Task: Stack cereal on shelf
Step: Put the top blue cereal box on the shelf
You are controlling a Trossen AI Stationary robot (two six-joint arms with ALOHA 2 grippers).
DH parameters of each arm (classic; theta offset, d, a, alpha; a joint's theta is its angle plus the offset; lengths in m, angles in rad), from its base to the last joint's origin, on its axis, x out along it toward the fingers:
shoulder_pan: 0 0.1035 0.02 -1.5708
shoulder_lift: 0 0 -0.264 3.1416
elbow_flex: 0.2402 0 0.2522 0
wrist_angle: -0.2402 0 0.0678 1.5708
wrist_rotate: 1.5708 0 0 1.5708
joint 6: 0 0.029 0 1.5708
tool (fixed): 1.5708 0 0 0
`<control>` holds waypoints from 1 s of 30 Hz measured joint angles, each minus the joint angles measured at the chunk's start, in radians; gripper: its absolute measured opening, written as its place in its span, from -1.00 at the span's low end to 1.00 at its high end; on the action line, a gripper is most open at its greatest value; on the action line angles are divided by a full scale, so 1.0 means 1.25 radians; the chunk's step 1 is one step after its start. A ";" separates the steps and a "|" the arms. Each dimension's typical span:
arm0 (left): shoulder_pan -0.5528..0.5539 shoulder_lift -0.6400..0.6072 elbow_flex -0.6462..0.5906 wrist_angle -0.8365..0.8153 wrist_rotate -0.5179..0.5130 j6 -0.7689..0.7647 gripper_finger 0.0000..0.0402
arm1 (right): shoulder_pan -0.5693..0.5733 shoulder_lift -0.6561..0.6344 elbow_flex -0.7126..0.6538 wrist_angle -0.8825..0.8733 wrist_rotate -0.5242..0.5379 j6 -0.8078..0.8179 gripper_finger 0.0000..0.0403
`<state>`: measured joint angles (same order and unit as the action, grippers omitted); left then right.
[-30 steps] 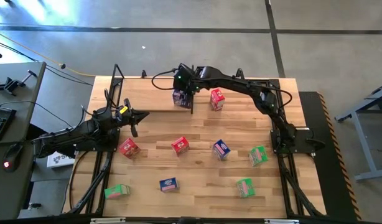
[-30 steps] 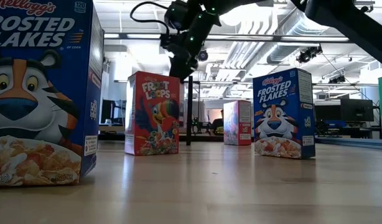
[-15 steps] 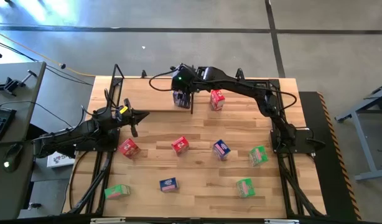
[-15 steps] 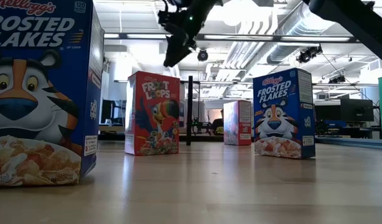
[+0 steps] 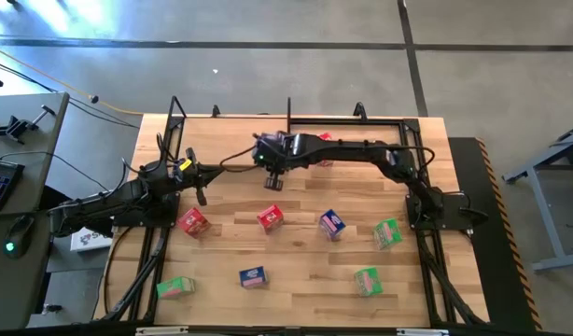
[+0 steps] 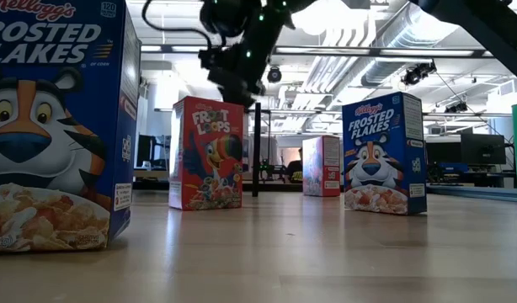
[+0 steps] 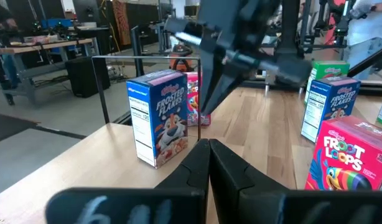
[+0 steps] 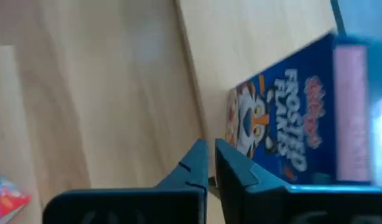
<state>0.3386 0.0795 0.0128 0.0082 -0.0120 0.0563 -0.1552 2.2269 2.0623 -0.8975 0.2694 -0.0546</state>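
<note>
My right gripper (image 5: 272, 181) hangs shut and empty above the table, near the shelf's black divider (image 5: 288, 131). A blue cereal box (image 8: 290, 124) stands upright on the shelf plank just past its fingers, also seen as the blue box (image 7: 157, 118) in the left wrist view. A red box (image 5: 324, 140) on the table is partly hidden by the arm. Several more boxes stand on the table: red (image 5: 271, 217), red (image 5: 193, 221), blue (image 5: 332, 223), blue (image 5: 253, 276), green (image 5: 387, 233). My left gripper (image 5: 201, 182) waits shut at the table's left.
Black frame posts (image 5: 174, 105) stand at the shelf's far edge. Two more green boxes (image 5: 367, 280), (image 5: 176, 287) stand near the table's front edge. Bare wood lies between the shelf and the row of boxes in the middle.
My right gripper has drawn back from the blue box on the shelf toward the table's near edge, sinking a little, and its fingers have shut on nothing. The blue box stays standing on the shelf.
</note>
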 joint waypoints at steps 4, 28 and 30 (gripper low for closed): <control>0.000 0.000 0.000 0.000 0.000 0.000 -1.00 | -0.016 0.000 -0.040 0.039 0.014 0.030 -0.97; 0.000 0.000 0.000 0.000 0.000 0.000 -1.00 | 0.006 0.009 0.098 0.093 -0.051 -0.046 -0.99; 0.000 0.000 0.000 0.000 0.000 0.000 -1.00 | 0.023 0.006 0.135 0.080 -0.073 -0.090 -1.00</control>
<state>0.3389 0.0795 0.0128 0.0082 -0.0120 0.0563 -0.1259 2.2348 2.2305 -0.7977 0.1784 -0.1666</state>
